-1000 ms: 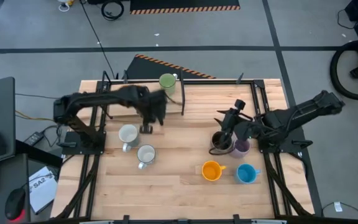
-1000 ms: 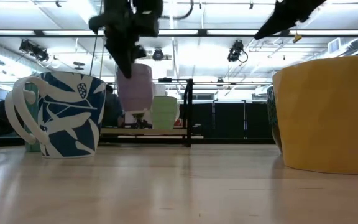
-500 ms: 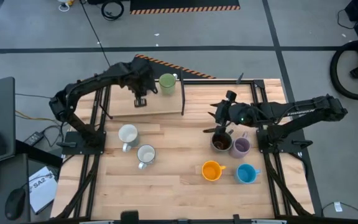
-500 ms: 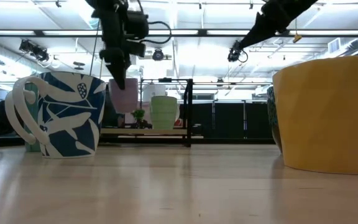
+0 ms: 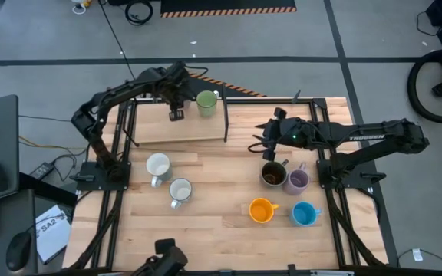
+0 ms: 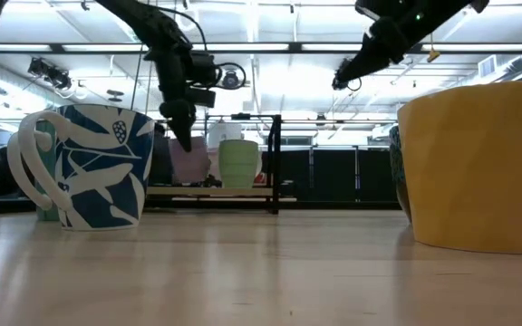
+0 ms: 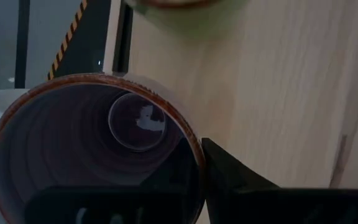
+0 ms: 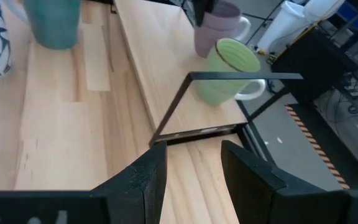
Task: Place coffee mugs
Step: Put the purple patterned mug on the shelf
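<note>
Well in front of the green mug [image 5: 206, 102], toward the table's near side, the two white mugs [image 5: 158, 165] are sitting untouched. The left gripper [image 5: 176, 110] is what is changing. A second ago it was hanging above those white mugs with the lilac mug [image 6: 189, 161] held high. Now it is reaching over the raised wooden shelf [image 5: 183, 132] and bringing the lilac mug down just to the left of the green mug. Its claw is clamped on the mug's wall, with one finger inside the cup, as the left wrist view shows. In the low view the lilac mug's base is coming level with the green mug's base, though I cannot tell whether it is resting on the shelf yet. This placement looks nearly finished, with only the release remaining. To the right of the green mug, the right gripper [image 5: 269, 142] is moving away from the dark brown mug [image 5: 273, 175] and is hovering with its claw apart and empty. Farther right and forward of the green mug, the second lilac mug [image 5: 298, 181], the orange mug [image 5: 262, 210] and the blue mug [image 5: 305, 214] are waiting on the table.
</note>
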### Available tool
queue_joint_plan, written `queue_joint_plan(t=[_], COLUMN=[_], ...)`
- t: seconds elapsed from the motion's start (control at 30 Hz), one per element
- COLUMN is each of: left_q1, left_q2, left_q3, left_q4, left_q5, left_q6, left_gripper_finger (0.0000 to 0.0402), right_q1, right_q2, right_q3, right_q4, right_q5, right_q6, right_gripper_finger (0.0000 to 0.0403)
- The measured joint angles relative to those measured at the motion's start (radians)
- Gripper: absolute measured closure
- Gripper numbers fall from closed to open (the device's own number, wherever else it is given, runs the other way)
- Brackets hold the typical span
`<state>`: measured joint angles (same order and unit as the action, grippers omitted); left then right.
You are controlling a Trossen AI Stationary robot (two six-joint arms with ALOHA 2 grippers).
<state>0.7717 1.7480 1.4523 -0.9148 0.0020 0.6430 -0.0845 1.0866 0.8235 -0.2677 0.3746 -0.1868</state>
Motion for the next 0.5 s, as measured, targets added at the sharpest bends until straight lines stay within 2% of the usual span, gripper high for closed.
queue_joint_plan(t=[0.17, 0.3, 0.5], left_q1=[-0.015, -0.012, -0.011], left_q2=[0.041, 0.08, 0.134], left_q3=[0.06, 0.1, 0.151], left_q4=[-0.001, -0.013, -0.063], left_q5=[0.007, 0.044, 0.045], left_q6=[0.003, 0.004, -0.004], left_gripper_finger=[0.0379, 0.0379, 0.0379], right_q1=[-0.011, -0.01, -0.01], right_q2=[0.001, 0.001, 0.001], right_q3=[-0.01, -0.01, -0.01], right_q4=[0.025, 0.028, 0.029], right_q5=[-0.059, -0.063, -0.063], right_q6=[-0.001, -0.012, -0.015], right_gripper_finger=[0.0245, 0.0245, 0.0245])
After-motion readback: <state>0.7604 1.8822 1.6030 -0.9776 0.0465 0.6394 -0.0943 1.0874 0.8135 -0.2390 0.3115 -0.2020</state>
